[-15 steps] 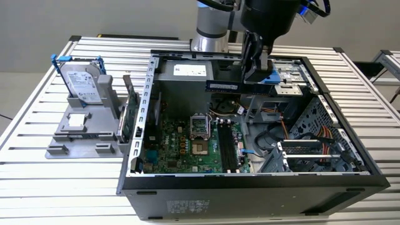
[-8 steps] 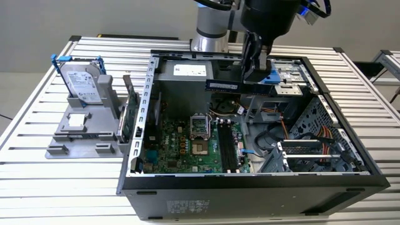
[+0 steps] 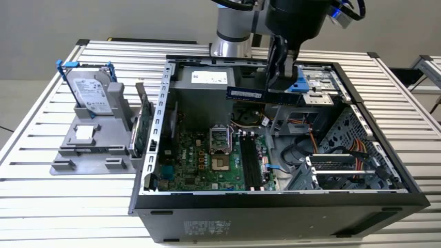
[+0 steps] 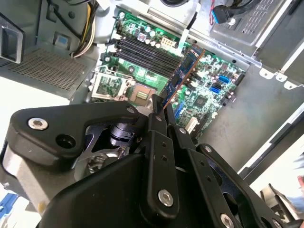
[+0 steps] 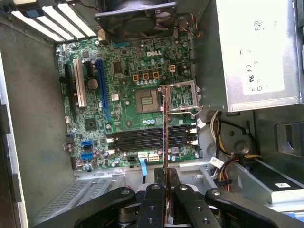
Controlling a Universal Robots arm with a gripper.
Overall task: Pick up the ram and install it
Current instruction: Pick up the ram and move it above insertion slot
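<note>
The hand [image 3: 278,89] is closed on the ram [image 3: 248,93]. Its two fingers [image 5: 156,190] press the flat faces of the stick, as both wrist views show. This looks like a grip chosen to keep the thin board from twisting and to leave its lower edge free to meet a slot.

In the exterior view the ram hangs in the air above the open computer case [image 3: 276,199], well clear of the motherboard [image 3: 200,163] below it. It stands on edge with its faces upright. Its long axis is close to level and runs from the exterior view's left to the exterior view's right. The hand holds it near the middle, so the blue length sticks out on both sides.

In the first wrist view the stick shows as a thin line reaching out from the fingertips over the black memory slots [image 5: 147,137]. It crosses them at roughly a right angle and does not lie along them. I judge that it is carried but not lined up or seated.

The case lies on its side on the slatted bench [image 3: 41,206] with its open side up, which turns the slots toward the arm. At the exterior view's left, a grey stand [image 3: 90,150] on the bench carries a silver hard drive [image 3: 91,93] and a green card [image 3: 141,129], well apart from the hand.
</note>
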